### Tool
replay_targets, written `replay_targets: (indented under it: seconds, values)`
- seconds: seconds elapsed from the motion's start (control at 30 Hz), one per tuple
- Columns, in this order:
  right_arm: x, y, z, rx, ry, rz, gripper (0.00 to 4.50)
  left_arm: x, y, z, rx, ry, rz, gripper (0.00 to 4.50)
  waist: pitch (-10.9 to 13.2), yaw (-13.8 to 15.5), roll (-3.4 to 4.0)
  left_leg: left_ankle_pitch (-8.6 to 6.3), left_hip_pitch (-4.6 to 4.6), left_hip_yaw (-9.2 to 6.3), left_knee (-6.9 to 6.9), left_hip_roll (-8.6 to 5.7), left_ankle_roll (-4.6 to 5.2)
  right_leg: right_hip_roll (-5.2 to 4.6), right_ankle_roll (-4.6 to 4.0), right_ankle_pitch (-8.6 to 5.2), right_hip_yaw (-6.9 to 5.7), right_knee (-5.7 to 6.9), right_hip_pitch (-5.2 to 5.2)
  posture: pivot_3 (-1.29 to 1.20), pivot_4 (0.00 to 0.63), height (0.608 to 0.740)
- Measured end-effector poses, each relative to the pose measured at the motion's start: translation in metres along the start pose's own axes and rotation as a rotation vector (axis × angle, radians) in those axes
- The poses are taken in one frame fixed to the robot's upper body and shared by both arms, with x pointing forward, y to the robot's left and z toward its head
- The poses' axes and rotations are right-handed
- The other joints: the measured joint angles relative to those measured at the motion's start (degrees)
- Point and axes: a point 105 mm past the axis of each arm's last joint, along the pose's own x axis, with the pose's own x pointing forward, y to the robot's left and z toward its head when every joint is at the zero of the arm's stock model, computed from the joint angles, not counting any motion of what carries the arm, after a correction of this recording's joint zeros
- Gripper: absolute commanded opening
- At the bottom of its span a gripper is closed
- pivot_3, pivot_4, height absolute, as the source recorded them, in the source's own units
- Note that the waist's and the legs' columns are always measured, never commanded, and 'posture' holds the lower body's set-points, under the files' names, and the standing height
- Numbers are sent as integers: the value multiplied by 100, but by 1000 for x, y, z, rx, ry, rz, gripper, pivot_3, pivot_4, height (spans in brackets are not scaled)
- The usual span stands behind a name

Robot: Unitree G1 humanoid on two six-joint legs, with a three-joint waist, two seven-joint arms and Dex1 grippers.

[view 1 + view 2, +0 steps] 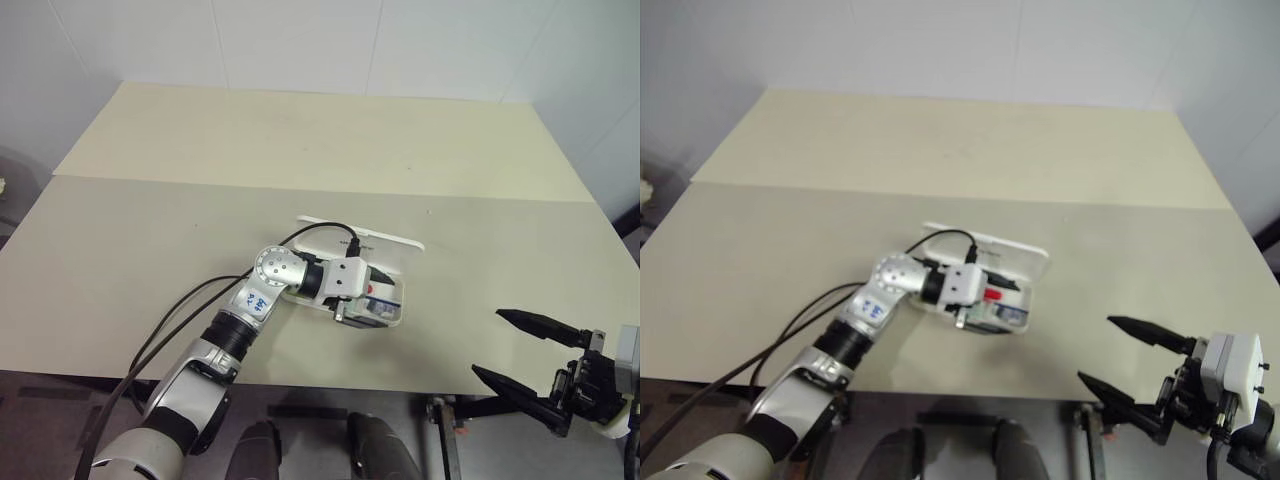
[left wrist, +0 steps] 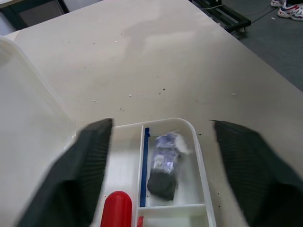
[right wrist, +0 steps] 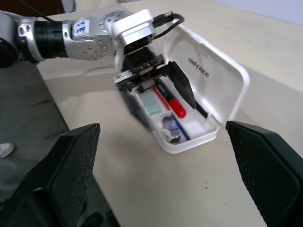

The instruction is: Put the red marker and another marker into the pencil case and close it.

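Note:
The white pencil case (image 1: 392,241) lies open near the middle of the table, its lid (image 3: 213,75) raised at the far side. The red marker (image 3: 176,108) lies in the tray, along the blue divider (image 2: 144,165). A pale green block (image 3: 152,102) rests beside it in the tray. My left gripper (image 2: 161,126) hovers over the tray, open, its fingers spread to either side of the red marker and holding nothing. My right gripper (image 1: 488,342) stands open and empty off the table's front right edge, pointing towards the case.
A small dark and bluish lump (image 2: 163,170) sits in the case's end compartment. A black cable (image 1: 190,300) trails from my left wrist across the table (image 1: 300,150) to its front edge. White walls close in behind and to the right.

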Motion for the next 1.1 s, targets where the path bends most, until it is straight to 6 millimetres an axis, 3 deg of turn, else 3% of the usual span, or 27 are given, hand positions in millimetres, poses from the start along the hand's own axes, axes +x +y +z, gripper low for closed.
replay_targets:
  seconds: [0.23, 0.43, 0.57, 0.7, 0.93, 1.1]
  values:
    - [5, 0, -1, 4, -7, 2, 4500, 0, 1, 6, 12, -9, -5, 4460, 0, 2, 0, 0, 0, -1, -1, 0, 0, 0, 1, 0, 0, 0, 0, 0, 150, 740]
    - [8, -4, 1, -8, -25, 4, 4500, -7, -9, 41, 4, -149, -50, 4460, -1, -4, 2, 0, 2, -3, -3, 0, 0, 1, 1, 0, -1, 3, 4, 0, 150, 740]
    - [8, -9, 0, -15, -25, -9, 4500, -30, -16, 75, 5, -279, -79, 4460, -2, -7, 6, 0, 9, -4, -5, 1, 0, 0, 1, 0, -1, 11, 6, 0, 150, 740]
    - [15, -14, 6, -50, -42, 13, 4500, -57, -11, 91, -10, -328, -9, 4460, -4, -12, 10, 2, 28, -5, -1, 1, 3, 0, 0, 0, -1, 9, 27, 0, 150, 740]
    - [27, -27, 9, -72, -71, 36, 4500, -104, 25, 96, 23, -293, 270, 4460, -3, -11, 9, 2, 58, -4, -3, 0, 2, -1, -1, 0, -1, -2, 57, 0, 150, 740]
    - [37, -36, 14, -116, -71, 47, 4500, -144, 50, 69, -15, -170, 476, 4460, -2, -19, 8, 2, 61, -3, -23, 0, 2, -1, -4, -2, -2, -1, 52, 0, 150, 740]
